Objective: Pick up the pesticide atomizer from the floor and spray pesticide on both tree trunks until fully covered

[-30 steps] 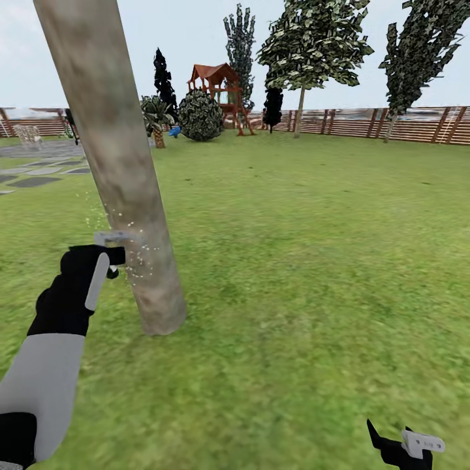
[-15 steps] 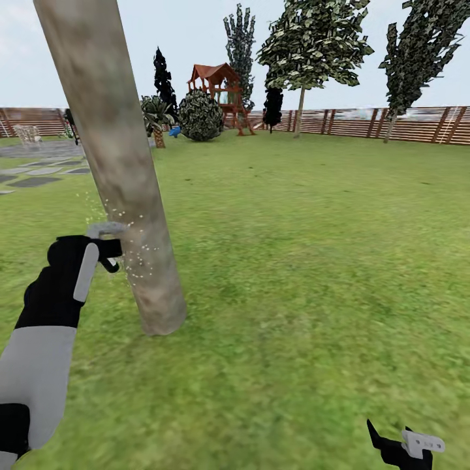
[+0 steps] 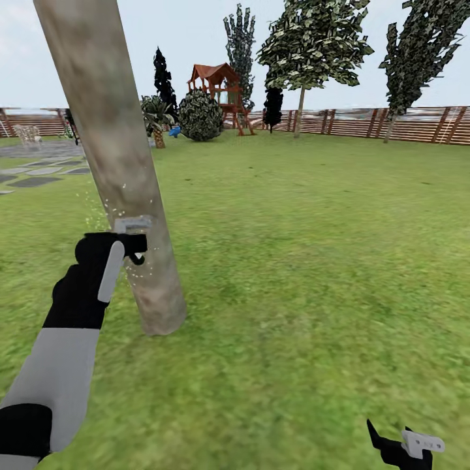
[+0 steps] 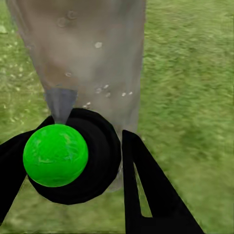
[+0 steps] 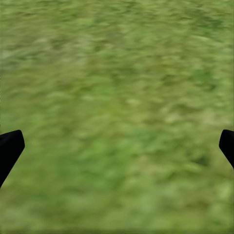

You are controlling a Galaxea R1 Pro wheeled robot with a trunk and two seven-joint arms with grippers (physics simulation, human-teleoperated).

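The pesticide atomizer [image 4: 66, 156], clamped in the left gripper [image 4: 73, 170] with its nozzle just short of the tree trunk [image 3: 124, 176], should sweep along bare bark, while the right gripper [image 5: 117, 146] hangs spread wide and empty over grass.

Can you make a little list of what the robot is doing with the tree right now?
place: lawn with a fence
left claw: shut on the atomizer, which has a green ball top
nozzle: pointing at the trunk, very close
spray: tiny pale specks on and beside the bark
right claw: open, over grass
far off: playhouse, round bush, more trees
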